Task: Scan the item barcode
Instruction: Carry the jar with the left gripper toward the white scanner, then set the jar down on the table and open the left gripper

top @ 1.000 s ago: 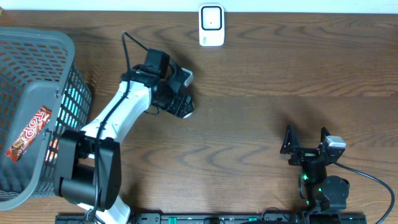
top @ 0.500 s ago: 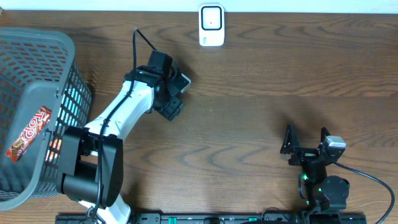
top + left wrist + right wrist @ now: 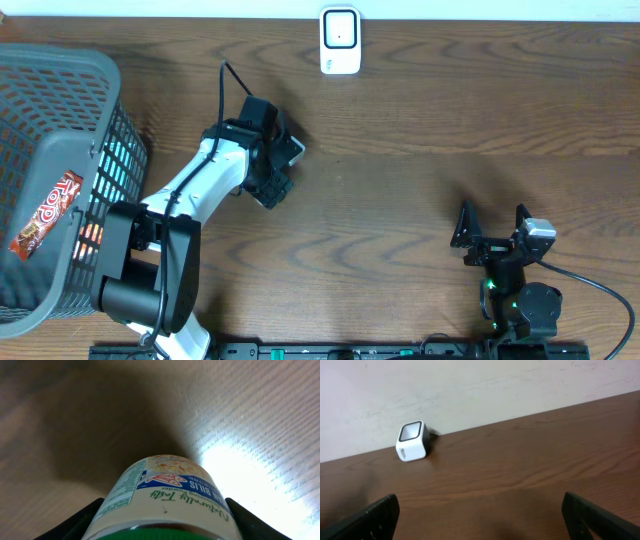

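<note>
Left gripper [image 3: 277, 166] was clenched on a jar [image 3: 165, 494], its fingers [image 3: 75, 522] pressed to both sides of the body just above a green lid edge at the bottom of the wrist view. The jar was down on the table [image 3: 420, 190], on the wood in the left-centre, below and to the left of the white scanner [image 3: 340, 41], which sat at the far edge by the wall, and well apart from it. The label showed cursive print and a nutrition panel. No barcode was visible in the wrist view, so which face carries it could not be told. Right gripper [image 3: 491, 227] sat parked near its base with jaws spread wide, nothing between them. The grey basket [image 3: 60, 70] at far left held a wrapped snack bar [image 3: 45, 214]. Judged step: the jar was in hand but not yet presented for scanning. Next move likely calls for letting go of the jar on the table and drawing the gripper away.
</note>
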`<state>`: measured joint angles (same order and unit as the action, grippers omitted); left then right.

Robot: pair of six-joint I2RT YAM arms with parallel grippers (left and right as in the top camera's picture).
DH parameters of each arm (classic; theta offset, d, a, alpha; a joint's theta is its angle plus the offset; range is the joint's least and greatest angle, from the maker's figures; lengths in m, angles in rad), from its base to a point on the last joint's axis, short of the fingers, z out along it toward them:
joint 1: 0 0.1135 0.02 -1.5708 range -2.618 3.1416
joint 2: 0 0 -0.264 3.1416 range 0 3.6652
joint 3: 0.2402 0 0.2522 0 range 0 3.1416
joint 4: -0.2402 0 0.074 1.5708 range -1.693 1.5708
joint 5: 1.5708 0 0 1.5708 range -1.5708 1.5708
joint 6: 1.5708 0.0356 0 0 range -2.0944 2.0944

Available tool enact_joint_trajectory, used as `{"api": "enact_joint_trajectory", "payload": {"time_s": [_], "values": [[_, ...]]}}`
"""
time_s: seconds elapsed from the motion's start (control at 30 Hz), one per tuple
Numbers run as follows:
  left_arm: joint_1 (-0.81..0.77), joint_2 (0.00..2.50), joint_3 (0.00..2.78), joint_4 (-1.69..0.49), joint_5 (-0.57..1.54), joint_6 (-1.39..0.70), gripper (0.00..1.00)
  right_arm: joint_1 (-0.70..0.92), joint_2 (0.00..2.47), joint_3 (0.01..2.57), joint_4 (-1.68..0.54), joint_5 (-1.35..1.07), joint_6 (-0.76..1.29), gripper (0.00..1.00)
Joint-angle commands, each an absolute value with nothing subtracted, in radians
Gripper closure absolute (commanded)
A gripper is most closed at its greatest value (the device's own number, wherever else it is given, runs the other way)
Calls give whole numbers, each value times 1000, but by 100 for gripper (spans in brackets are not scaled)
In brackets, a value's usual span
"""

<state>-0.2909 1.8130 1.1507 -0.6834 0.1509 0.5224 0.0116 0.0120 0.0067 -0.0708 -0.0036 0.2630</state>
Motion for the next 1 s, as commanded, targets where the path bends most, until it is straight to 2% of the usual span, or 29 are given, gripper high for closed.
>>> {"api": "enact_joint_trajectory", "payload": {"time_s": [0.0, 0.17, 0.43, 0.63, 0.83, 0.97], "values": [[-294, 1818, 1125, -683, 149, 531, 26, 20, 7, 6, -75, -1, 273, 1], [-294, 1818, 1122, -684, 147, 530, 15, 20, 7, 6, -75, -1, 273, 1], [-294, 1784, 1211, -719, 145, 498, 13, 20, 7, 6, -75, -1, 273, 1], [-294, 1662, 1357, -834, 199, 491, 10, 20, 7, 6, -75, -1, 273, 1], [-251, 1465, 1485, -842, 49, 226, 9, 20, 7, 6, -75, -1, 273, 1], [-100, 1341, 1549, -793, -102, -63, 3, 20, 7, 6, -75, -1, 273, 1]]}}
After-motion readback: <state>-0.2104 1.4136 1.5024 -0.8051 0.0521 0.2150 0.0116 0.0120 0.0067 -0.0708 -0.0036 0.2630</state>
